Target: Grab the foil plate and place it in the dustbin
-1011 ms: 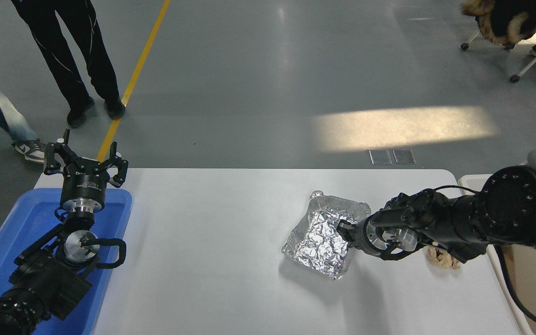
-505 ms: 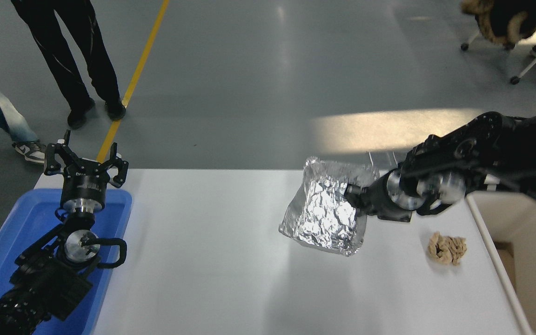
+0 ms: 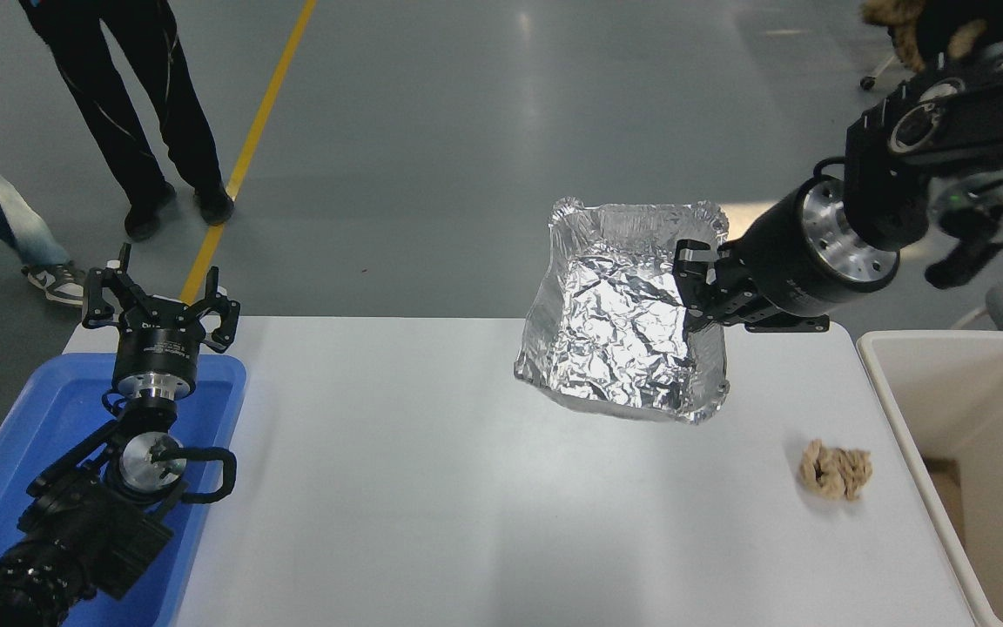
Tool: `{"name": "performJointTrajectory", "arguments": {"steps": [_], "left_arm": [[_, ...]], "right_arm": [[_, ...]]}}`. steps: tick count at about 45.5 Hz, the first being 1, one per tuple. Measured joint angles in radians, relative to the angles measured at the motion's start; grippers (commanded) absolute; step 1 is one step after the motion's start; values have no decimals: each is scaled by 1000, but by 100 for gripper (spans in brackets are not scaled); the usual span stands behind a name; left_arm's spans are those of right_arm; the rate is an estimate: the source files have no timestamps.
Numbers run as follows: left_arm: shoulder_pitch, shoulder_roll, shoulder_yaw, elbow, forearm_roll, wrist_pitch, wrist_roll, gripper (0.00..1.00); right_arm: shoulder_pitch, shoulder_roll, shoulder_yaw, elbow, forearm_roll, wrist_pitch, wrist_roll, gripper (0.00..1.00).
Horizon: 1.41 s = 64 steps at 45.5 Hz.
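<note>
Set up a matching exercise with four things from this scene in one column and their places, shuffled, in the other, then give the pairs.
Things:
1. foil plate
2. paper wad
3. dustbin
4. left gripper

Places:
A. parked over the blue bin at the lower left
B. held in the air by the right gripper, above the table
C. beside the table's right edge
D. lying on the table near its right edge

Pairs: 1-B, 2-D, 3-C, 4-A
</note>
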Motion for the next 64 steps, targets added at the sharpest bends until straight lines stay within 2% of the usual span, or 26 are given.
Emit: {"name": "performJointTrajectory", "arguments": {"steps": [10, 25, 41, 64], "left_arm": [[0, 0, -1, 0, 0, 0, 0, 99], [-1, 0, -1, -1, 1, 0, 0, 99], [-1, 0, -1, -1, 2, 0, 0, 99], [-1, 0, -1, -1, 1, 0, 0, 99]], "right_arm": [[-38, -15, -60, -20, -21, -12, 0, 0], [-395, -87, -127, -222, -59, -202, 0, 0], [-885, -187, -46, -623, -56, -356, -1, 0], [-1490, -243, 212, -1188, -3, -432, -2, 0]]}}
